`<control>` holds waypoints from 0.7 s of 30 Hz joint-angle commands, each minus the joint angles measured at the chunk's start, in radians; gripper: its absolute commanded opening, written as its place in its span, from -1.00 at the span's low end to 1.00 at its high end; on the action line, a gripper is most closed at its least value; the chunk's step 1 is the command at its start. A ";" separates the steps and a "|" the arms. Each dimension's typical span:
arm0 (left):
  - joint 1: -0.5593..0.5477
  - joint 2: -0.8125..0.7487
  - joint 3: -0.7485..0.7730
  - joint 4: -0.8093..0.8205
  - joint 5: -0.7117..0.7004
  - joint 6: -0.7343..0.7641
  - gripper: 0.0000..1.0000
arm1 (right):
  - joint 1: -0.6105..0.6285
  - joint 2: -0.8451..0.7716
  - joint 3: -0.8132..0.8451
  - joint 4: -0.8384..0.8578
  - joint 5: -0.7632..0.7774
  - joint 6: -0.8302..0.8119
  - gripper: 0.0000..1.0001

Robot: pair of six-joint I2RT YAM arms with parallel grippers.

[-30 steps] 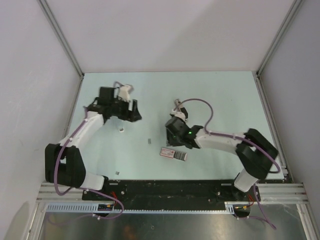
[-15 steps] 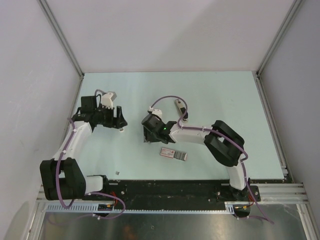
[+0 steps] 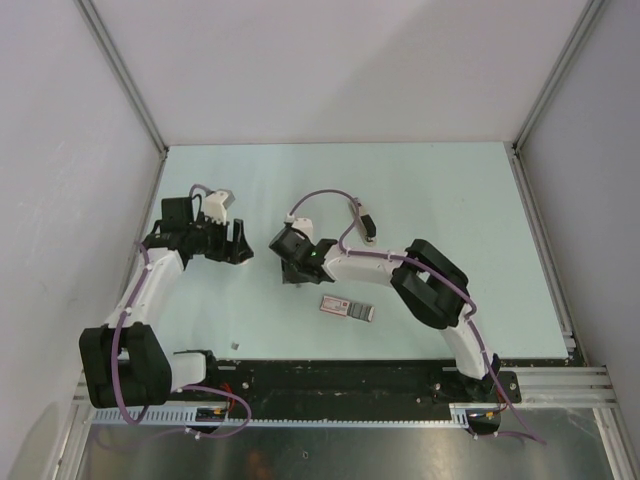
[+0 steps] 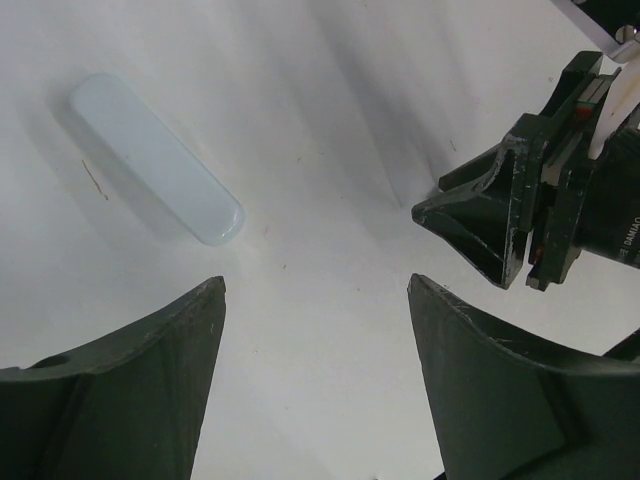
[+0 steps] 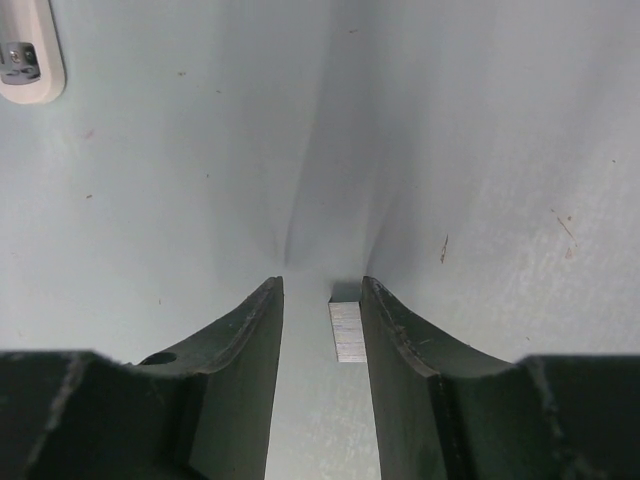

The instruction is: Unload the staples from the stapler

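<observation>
Overhead, the slim, pale-topped stapler (image 3: 362, 216) lies on the pale green surface (image 3: 450, 200), just beyond the right pincer (image 3: 292, 277). At the left wrist, the left pincer (image 4: 315, 285) stands wide open. At the right wrist, the partly open fingers straddle a short silvery strip of staples (image 5: 347, 332).

Robot lab test cell, not a home or shop. Beyond and to either side of my left pincer (image 3: 243, 243) and right pincer (image 3: 292, 278), plain white panels (image 3: 330, 70) on aluminium posts (image 3: 120, 75) box in a pale mint table (image 3: 450, 200). Behind both pincers an extruded aluminium rail (image 3: 400, 408) runs along the near edge. Purple cables (image 3: 320, 195) run along the arms.
</observation>
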 commanded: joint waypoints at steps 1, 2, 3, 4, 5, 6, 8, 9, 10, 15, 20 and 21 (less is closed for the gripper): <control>0.016 -0.024 -0.003 0.004 0.049 0.062 0.56 | 0.024 0.025 0.043 -0.099 0.069 -0.021 -0.17; 0.015 -0.022 -0.003 0.003 0.051 0.061 0.56 | 0.027 0.024 0.043 -0.107 0.078 -0.024 -0.17; 0.016 -0.020 -0.003 0.003 0.054 0.062 0.56 | 0.029 0.023 0.042 -0.116 0.086 -0.025 -0.17; 0.017 -0.016 -0.002 0.003 0.057 0.061 0.55 | 0.031 0.022 0.043 -0.126 0.096 -0.026 -0.17; 0.017 -0.015 -0.002 0.003 0.060 0.059 0.55 | 0.033 0.021 0.042 -0.136 0.105 -0.027 -0.17; 0.017 -0.014 -0.003 0.004 0.062 0.058 0.54 | 0.036 0.019 0.039 -0.141 0.114 -0.030 -0.17; 0.017 -0.014 -0.004 0.004 0.063 0.059 0.54 | 0.043 0.014 0.032 -0.149 0.130 -0.034 -0.17; 0.018 -0.016 -0.005 0.003 0.063 0.059 0.54 | 0.047 0.011 0.029 -0.152 0.140 -0.037 -0.17; 0.017 -0.017 -0.006 0.003 0.063 0.059 0.54 | 0.050 0.008 0.026 -0.155 0.146 -0.039 -0.17; 0.018 -0.021 -0.009 0.002 0.062 0.062 0.54 | 0.062 0.004 0.019 -0.150 0.153 -0.048 -0.25; 0.018 -0.019 -0.010 0.004 0.061 0.064 0.54 | 0.065 0.001 0.019 -0.145 0.147 -0.053 -0.62; 0.018 -0.016 -0.010 0.004 0.061 0.065 0.54 | 0.064 -0.002 0.018 -0.146 0.147 -0.053 -0.68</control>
